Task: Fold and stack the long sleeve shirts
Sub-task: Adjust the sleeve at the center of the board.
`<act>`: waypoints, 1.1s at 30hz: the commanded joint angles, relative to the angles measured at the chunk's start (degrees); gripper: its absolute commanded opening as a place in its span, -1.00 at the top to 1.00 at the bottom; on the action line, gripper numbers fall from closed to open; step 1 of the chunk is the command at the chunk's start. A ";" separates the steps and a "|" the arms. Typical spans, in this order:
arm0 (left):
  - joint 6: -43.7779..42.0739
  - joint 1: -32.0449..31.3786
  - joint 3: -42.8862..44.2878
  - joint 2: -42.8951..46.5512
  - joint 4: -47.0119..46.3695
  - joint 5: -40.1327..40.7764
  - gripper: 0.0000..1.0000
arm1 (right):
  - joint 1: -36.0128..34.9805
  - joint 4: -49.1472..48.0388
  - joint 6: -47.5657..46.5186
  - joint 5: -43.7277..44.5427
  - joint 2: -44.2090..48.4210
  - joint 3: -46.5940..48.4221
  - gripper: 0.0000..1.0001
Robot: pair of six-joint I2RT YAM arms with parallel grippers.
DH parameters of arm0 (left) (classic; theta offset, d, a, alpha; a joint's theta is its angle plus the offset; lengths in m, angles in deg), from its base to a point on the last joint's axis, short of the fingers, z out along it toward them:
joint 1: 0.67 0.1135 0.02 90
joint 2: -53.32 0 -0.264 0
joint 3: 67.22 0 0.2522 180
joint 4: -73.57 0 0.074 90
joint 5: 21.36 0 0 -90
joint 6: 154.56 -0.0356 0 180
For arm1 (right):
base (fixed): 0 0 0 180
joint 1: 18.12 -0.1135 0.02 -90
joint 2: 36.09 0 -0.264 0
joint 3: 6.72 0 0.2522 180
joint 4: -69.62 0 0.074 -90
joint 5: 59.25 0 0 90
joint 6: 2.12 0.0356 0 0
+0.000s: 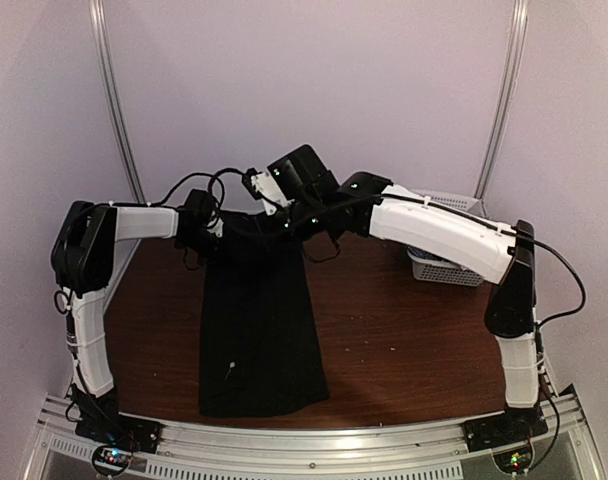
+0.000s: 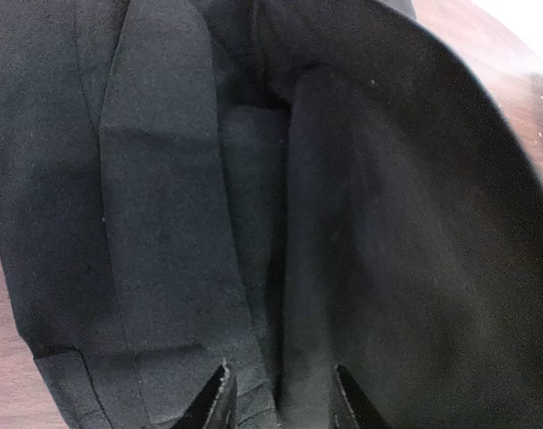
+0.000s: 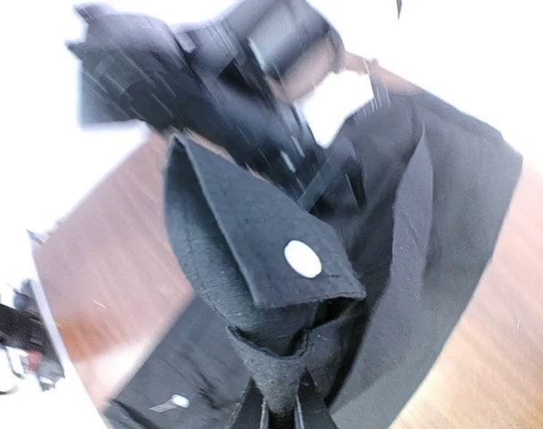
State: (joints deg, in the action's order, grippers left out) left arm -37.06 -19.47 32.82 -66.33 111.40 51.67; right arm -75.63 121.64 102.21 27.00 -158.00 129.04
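Black shirt (image 1: 259,330) lies lengthwise on table (image 1: 404,340), one sleeve lifted; R gripper (image 3: 282,413) clenched on its cloth, L gripper (image 2: 280,398) grip can't tell, so lay held sleeve down along body, then fold toward near hem

Overhead view dim and soft, left wrist view dark, black shirt (image 2: 164,232) murky, right wrist view motion-blurred, background overexposed
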 commanded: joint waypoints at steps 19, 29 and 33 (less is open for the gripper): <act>2.09 1.32 -4.91 4.73 -4.39 -7.43 0.14 | 1.73 -16.57 -2.18 -9.19 11.06 -26.03 0.92; 1.36 1.23 -6.30 4.99 -3.21 -7.03 0.13 | 1.26 -19.44 -1.64 -6.46 19.57 -46.29 -0.31; 1.53 1.23 -7.18 5.50 -3.25 -6.03 0.13 | 1.91 -19.22 -1.91 -1.77 17.90 -43.44 -0.48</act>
State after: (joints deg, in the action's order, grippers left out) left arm -34.94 -18.60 26.81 -63.53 108.63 45.09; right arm -74.28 105.18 100.61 19.99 -141.32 82.83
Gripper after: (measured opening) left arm 0.436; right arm 0.722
